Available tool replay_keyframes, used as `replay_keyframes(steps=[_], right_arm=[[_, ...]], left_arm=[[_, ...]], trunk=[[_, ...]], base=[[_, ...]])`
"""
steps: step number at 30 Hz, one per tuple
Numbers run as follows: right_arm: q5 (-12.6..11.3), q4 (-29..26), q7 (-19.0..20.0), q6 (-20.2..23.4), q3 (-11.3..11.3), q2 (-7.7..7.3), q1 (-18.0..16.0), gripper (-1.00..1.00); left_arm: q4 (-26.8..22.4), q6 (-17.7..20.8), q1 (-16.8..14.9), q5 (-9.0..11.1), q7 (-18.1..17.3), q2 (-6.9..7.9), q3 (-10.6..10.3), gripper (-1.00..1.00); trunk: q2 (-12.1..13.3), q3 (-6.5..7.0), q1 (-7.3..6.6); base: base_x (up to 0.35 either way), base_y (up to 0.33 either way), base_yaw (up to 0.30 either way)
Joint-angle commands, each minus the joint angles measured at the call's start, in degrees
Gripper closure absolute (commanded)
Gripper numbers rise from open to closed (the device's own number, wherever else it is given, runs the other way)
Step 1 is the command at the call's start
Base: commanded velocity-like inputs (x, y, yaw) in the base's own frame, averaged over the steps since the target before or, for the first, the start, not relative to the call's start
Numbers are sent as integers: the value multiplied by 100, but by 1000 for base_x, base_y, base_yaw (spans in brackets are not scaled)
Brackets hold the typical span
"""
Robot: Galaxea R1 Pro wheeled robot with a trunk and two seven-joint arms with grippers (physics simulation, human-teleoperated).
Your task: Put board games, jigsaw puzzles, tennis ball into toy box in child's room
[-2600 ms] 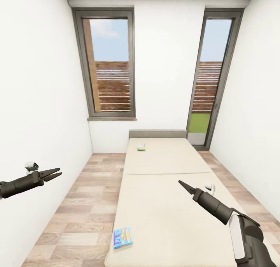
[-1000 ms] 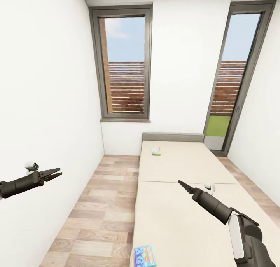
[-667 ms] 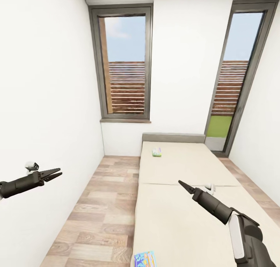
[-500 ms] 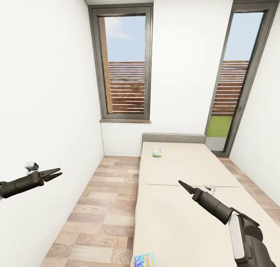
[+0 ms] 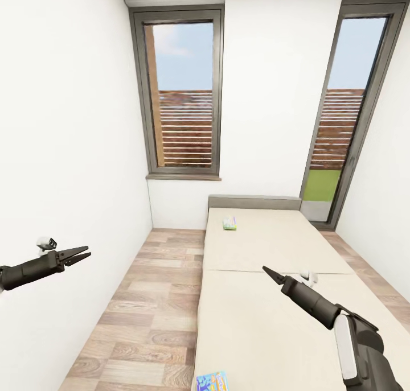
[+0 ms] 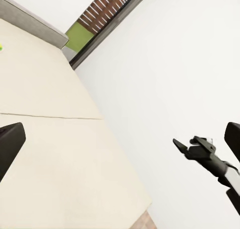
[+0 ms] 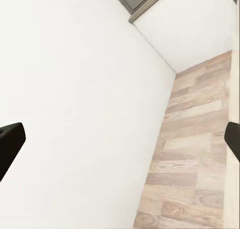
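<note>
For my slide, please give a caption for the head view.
Both grippers, left and right, open and empty; two board games lie on the bed: blue one, pale one.

Head camera high, facing down the bed (image 5: 267, 277) toward two windows, left wrist camera looking across the mattress at the right-hand wall, right wrist camera facing the left wall, wood floor (image 7: 195, 154) shared with the head view.

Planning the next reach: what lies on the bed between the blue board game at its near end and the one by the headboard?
In the head view, bare beige mattress with one seam; nothing sits between the blue game and the far game.
</note>
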Motion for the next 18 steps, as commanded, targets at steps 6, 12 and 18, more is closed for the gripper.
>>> replay_keyframes(steps=[6, 12, 18], right_arm=[[-21, 257, -1164, 77, 64, 43, -30, -100], [-56, 660, -2853, 154, 816, 94, -262, -100], [-118, 1514, -4357, 307, 1598, 133, -741, -100]], left_arm=[[1, 62, -1, 3, -19, -1, -9, -100], [-4, 73, -1, 3, -19, -5, -18, -100], [-7, 77, -2, 3, -19, -5, -19, -100]], trunk=[[-5, -3, 2], [-5, -3, 2], [-5, -3, 2]], base=[[0, 0, 0], [0, 0, 0], [-10, 0, 0]])
